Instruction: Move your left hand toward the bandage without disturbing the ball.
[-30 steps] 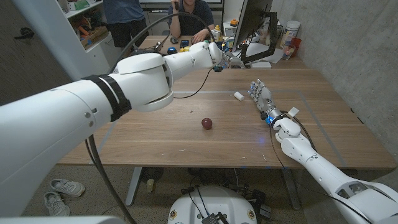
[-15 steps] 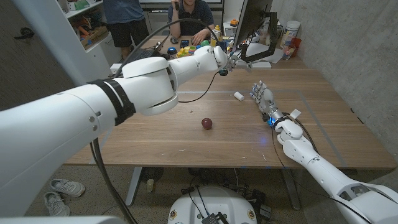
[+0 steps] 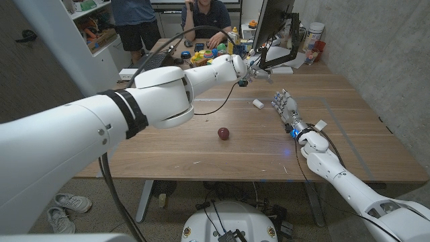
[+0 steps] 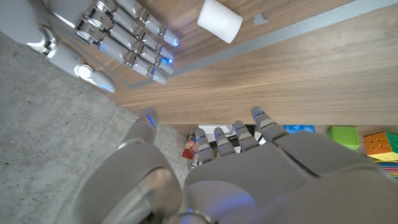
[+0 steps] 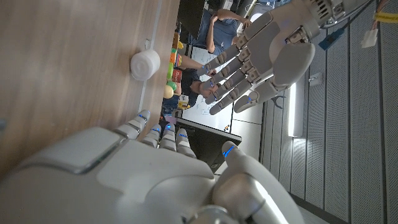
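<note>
Head view: the left arm (image 3: pixel 168 91) reaches across the table (image 3: pixel 168 144) from the near left toward the far side. The left hand (image 3: pixel 259 72) hangs in the air above the far part of the table, beyond the bandage (image 3: pixel 257 103); it is too small here to tell how its fingers stand. The bandage, a small white roll, lies on the wood just beside the fingertips of the right hand (image 3: pixel 285 106). The right hand hovers above the table with its fingers straight, close together, holding nothing. The ball (image 3: pixel 224 133), small and dark red, sits near the middle of the table, well apart from both hands and from the bandage. Two people (image 3: pixel 205 17) are behind the table.

Left wrist view: the left hand (image 4: pixel 249 168) is empty, fingers extended and slightly apart, thumb out to the side. Past its fingertips are the bandage (image 4: pixel 219 20) and the right hand (image 4: pixel 118 37), whose fingers lie side by side near the roll. Coloured blocks (image 4: pixel 364 142) show at the table's far edge.

Right wrist view: the right hand (image 5: pixel 143 180) holds nothing. The bandage (image 5: pixel 145 65) lies just beyond its fingertips. The left hand (image 5: pixel 267 53) hovers off the table, fingers spread, gripping nothing.
</note>
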Robot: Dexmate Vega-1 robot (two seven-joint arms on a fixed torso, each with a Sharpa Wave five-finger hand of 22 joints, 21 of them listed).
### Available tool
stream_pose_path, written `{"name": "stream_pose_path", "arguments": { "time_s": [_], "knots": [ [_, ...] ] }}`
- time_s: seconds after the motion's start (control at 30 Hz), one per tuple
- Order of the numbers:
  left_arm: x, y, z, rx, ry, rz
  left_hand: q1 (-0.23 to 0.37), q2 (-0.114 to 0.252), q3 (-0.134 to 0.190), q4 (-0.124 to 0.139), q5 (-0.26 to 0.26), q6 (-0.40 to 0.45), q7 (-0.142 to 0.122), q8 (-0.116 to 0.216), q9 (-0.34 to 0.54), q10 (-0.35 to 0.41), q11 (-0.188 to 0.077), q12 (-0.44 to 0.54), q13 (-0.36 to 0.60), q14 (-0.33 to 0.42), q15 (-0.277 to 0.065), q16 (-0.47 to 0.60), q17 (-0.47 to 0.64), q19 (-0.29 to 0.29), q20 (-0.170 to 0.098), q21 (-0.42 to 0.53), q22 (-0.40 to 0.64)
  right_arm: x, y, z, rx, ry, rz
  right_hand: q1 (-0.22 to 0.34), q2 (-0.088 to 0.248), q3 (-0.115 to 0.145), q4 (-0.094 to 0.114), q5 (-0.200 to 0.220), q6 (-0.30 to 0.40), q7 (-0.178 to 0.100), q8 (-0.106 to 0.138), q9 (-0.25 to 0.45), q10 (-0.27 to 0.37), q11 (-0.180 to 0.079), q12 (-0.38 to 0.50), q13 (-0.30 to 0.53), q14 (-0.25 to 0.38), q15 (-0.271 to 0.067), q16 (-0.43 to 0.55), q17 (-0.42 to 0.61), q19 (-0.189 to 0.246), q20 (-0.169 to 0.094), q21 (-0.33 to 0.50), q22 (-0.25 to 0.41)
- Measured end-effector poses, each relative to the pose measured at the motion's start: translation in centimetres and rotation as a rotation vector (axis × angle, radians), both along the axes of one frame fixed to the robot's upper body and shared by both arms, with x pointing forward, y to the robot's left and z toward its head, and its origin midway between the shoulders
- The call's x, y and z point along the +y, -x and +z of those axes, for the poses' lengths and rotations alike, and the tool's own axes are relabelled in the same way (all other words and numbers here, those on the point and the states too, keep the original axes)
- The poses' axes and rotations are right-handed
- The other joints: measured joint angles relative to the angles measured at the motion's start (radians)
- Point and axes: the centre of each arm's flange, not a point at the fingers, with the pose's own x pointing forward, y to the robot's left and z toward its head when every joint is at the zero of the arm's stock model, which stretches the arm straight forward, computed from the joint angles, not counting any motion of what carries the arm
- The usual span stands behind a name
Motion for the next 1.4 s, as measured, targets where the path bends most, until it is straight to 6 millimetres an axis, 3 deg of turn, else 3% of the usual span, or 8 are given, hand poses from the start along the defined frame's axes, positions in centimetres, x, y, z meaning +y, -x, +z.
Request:
{"name": "stream_pose_path", "arguments": {
  "time_s": [1.4],
  "knots": [
    [-0.1, -0.8, -4.6, 0.008, -0.153, 0.011, 0.049, 0.004, -0.004, -0.004, 0.008, 0.016, 0.001, 0.000, 0.000, 0.009, -0.002, 0.000, 0.000, 0.013, -0.004, 0.000, 0.000, 0.016, 0.005, 0.000, 0.000, -0.9, -0.6, -1.2, 0.020, -0.025, -0.013, 0.000, 0.000, 0.000, 0.000, 0.000, 0.005, -0.006, 0.000, 0.000, 0.005, 0.005, 0.000, 0.000, 0.000, 0.000, 0.000, 0.000, 0.000, 0.000, 0.000, 0.000]
  ]
}}
